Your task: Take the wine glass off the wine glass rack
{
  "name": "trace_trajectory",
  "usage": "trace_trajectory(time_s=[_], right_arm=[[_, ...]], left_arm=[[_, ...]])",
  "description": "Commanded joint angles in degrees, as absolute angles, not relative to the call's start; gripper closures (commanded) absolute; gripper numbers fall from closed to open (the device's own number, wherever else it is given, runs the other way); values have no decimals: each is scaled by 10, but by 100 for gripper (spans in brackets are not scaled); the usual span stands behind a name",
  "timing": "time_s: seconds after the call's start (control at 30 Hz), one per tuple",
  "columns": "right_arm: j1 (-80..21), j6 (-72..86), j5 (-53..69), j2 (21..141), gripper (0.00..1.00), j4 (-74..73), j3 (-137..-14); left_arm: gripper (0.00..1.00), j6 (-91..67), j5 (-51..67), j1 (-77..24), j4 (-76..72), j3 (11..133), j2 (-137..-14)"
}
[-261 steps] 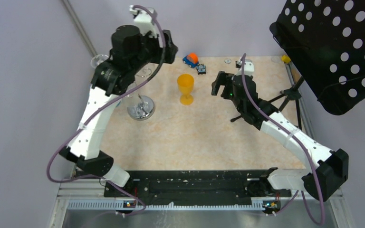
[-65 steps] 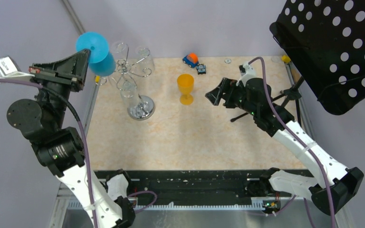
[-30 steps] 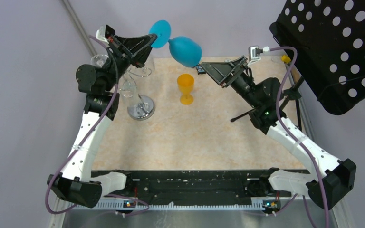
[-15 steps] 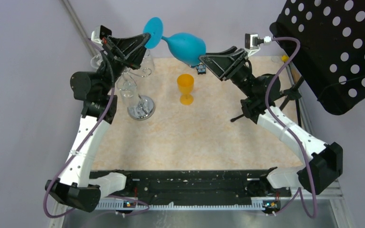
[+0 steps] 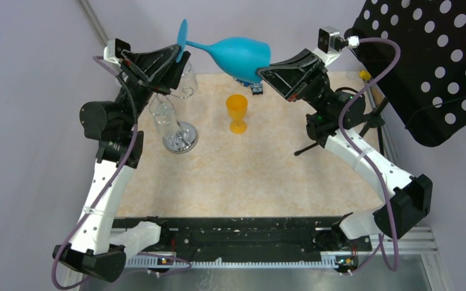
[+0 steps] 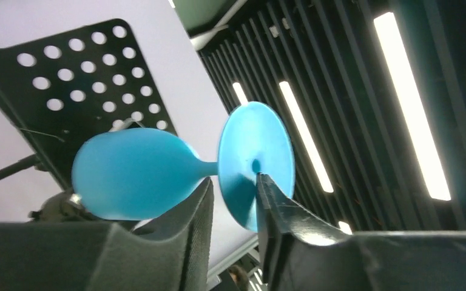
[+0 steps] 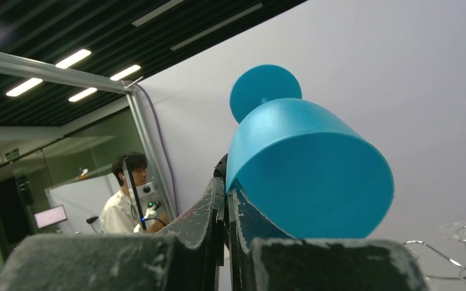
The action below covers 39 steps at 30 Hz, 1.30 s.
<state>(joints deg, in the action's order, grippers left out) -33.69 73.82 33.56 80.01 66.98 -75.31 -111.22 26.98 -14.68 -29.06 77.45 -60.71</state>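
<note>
Lifted higher, wine glass (image 5: 236, 53) rim pinched in right jaws.

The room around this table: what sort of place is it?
Probably a robotics lab in an office-style building: a left arm and right arm are bolted to the table, the black slatted ceiling carries strip lights, and a person and a monitor show beyond a glass partition.

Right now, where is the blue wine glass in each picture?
Top external: blue wine glass at top middle, lying sideways.
Left wrist: glass left of centre, round foot facing us.
Right wrist: glass centre-right, bowl nearest, foot behind.
Shared landmark: black holed board, upper right in the top view, upper left in the left wrist view.
</note>
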Motion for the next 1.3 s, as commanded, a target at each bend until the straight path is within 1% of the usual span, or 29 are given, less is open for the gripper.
trace_trajectory(time_s=[0.0,0.07,0.1,0.17,0.23,0.4,0.5,0.57,0.67,0.83,1.0,1.1,1.27], right_arm=[[-338,676,329,774,100,652,-784],[-338,633,298,757,100,588,-776],[-338,610,278,748,100,557,-771],[-338,565,230,732,100,493,-766],[-338,526,192,720,100,443,-762],[-338,441,84,697,100,283,-770],[-338,388,22,689,100,188,-784],[-338,350,-18,690,100,97,-806],[-339,311,-65,692,100,18,-814],[-338,265,-97,705,100,-99,-818],[-338,198,-113,758,100,-259,-876],[-338,150,-121,805,100,-364,-925],[-338,90,-104,896,100,-489,-1003]], left_arm=[[56,-1028,267,-149,-228,762,-591],[43,-982,255,-149,-195,764,-579],[39,-960,248,-149,-174,764,-573],[33,-917,231,-149,-123,763,-559],[31,-878,218,-149,-72,759,-547],[28,-789,202,-149,16,754,-526],[27,-705,189,-149,112,793,-528],[26,-630,163,-148,180,831,-532],[26,-549,122,-148,263,879,-537],[25,-457,33,-148,371,937,-542],[25,-411,-16,-148,422,970,-548],[25,-395,-22,-148,444,988,-553],[25,-381,-22,-148,461,998,-561]])
